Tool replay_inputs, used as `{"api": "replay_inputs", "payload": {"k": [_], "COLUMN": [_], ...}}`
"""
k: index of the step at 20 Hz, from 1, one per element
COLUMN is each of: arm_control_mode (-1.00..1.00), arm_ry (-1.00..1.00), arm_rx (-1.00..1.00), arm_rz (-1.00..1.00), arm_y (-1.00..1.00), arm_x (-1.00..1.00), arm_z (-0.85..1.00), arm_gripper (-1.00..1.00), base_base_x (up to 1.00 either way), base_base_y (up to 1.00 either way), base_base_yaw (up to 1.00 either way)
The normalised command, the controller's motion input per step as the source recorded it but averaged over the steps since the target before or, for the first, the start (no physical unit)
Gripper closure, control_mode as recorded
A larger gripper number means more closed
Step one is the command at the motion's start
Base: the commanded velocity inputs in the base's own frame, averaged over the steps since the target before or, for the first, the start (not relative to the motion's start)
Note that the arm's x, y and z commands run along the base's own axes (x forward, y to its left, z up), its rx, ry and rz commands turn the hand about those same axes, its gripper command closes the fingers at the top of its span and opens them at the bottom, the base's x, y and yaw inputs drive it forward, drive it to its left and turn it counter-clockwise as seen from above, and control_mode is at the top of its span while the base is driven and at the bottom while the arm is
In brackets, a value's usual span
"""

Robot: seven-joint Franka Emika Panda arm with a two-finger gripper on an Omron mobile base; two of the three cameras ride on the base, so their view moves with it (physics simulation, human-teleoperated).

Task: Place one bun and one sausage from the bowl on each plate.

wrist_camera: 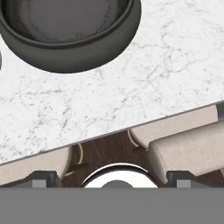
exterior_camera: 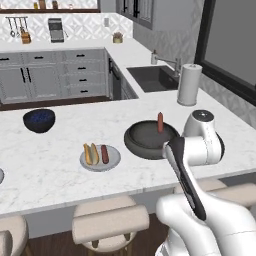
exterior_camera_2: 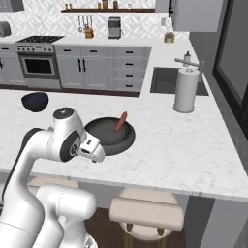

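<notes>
The marble counter (exterior_camera: 60, 172) carries everything. On it the wide dark bowl (exterior_camera: 145, 142) sits near the front edge with one sausage (exterior_camera: 160, 121) leaning upright against its far wall. Left of the bowl, a plate (exterior_camera: 114, 161) already holds a bun (exterior_camera: 90, 153) and a sausage. The gripper (wrist_camera: 112, 181) hangs above the counter's front edge, just short of the bowl, jaws released and empty. The propped sausage could topple or roll away if the jaws brush it on approach.
</notes>
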Motion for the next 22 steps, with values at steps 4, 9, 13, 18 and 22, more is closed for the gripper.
{"api": "replay_inputs", "payload": {"k": [4, 9, 13, 18, 22], "arm_control_mode": [1.0, -1.0, -1.0, -1.0, -1.0], "arm_ry": [0.0, 0.06, 0.0, 0.01, 0.0], "arm_rx": [0.0, 0.0, 0.0, -0.01, 0.0], "arm_rz": [0.0, 0.01, -0.03, 0.0, 0.0], "arm_y": [0.0, 0.0, -0.01, -0.11, -0.39], "arm_x": [0.0, 0.2, 0.61, 0.77, 1.0], "arm_z": [0.0, 0.06, 0.66, 0.89, 0.22], "arm_gripper": [-1.0, -1.0, -1.0, -1.0, -1.0], "base_base_x": [0.84, 0.46, 0.0, 0.0, 0.0], "base_base_y": [0.0, 0.0, 0.0, 0.0, 0.0], "base_base_yaw": [0.02, 0.02, 0.0, 0.0, 0.0]}}
